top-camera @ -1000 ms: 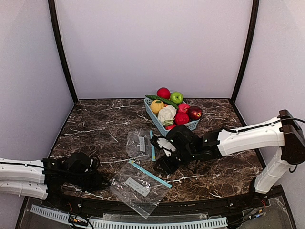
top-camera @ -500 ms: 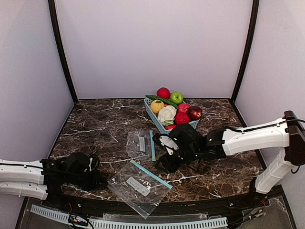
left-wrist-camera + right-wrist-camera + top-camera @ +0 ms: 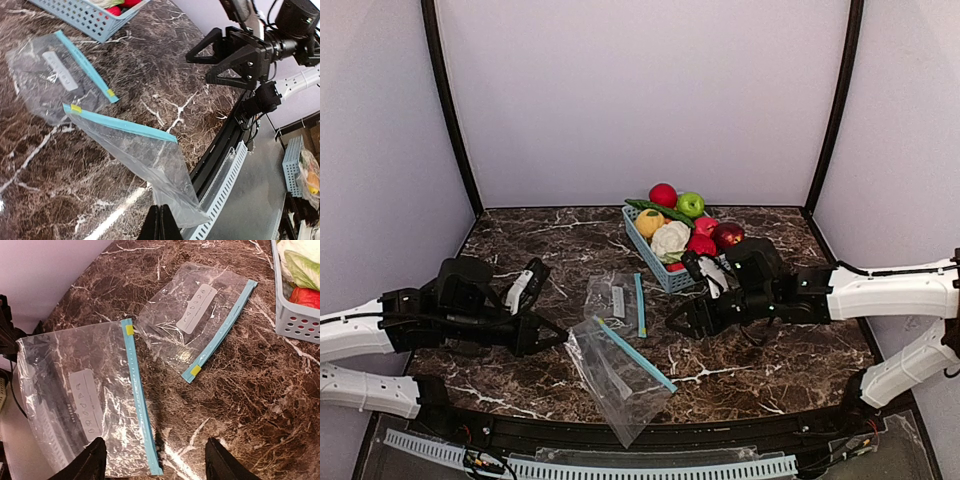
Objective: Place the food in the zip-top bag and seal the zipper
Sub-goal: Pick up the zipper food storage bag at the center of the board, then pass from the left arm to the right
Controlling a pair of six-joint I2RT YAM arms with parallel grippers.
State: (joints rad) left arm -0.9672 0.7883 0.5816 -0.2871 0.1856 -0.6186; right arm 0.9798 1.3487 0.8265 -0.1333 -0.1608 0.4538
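- Top external view: the left claw (image 3: 548, 334) is clamped shut on the left edge of a clear zip-top bag (image 3: 620, 385) at the front of the marble table (image 3: 520, 260).
- The bag's blue zipper strip (image 3: 635, 357) runs diagonally from near the left claw toward the front right. Part of the bag reaches over the table's near edge.
- Left wrist view: the left claw (image 3: 160, 216) pinches one corner of the zip-top bag (image 3: 145, 160) between closed fingers. The zipper strip (image 3: 120, 125) lies at the far end of the bag.
- The right claw (image 3: 682, 322) hangs with its jaws spread wide and holds nothing. It is just right of the zipper strip and in front of the basket (image 3: 645, 243).
- Right wrist view: both fingers (image 3: 92, 462) stand apart over the near end of the zipper strip (image 3: 140, 410).
- A second zip-top bag (image 3: 613, 298) lies flat on the table between the held bag and the basket.
- The food (image 3: 701, 247) is piled in the light-blue lattice basket at the back of the table, well apart from the held bag. It includes a red apple (image 3: 663, 195), a green apple (image 3: 691, 204), a yellow-orange citrus (image 3: 649, 222) and a cauliflower (image 3: 670, 240).
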